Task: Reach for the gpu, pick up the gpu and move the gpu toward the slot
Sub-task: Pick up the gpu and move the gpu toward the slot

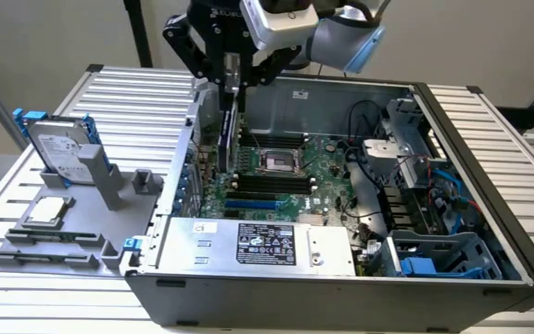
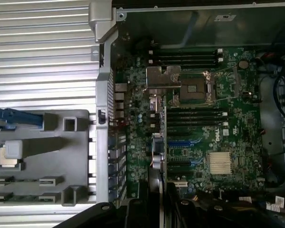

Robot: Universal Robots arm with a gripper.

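Computer case [image 1: 489, 229] lies open on the slatted surface [image 1: 137, 87], motherboard [image 1: 281, 184] exposed, a grey holder tray [image 1: 72, 240] at the exterior view's left. Fingers [image 1: 233, 69] are clamped on the gpu [image 1: 227, 129], held upright on edge above the motherboard's left side, near the case's left wall.

A black gripper [image 1: 233, 73] holds the gpu [image 1: 227, 129] upright on its edge above the motherboard [image 1: 281, 184] inside an open computer case [image 1: 452, 209]. On the exterior view's left, a grey fixture [image 1: 81, 229] holds a hard drive [image 1: 61, 147] with blue rails.
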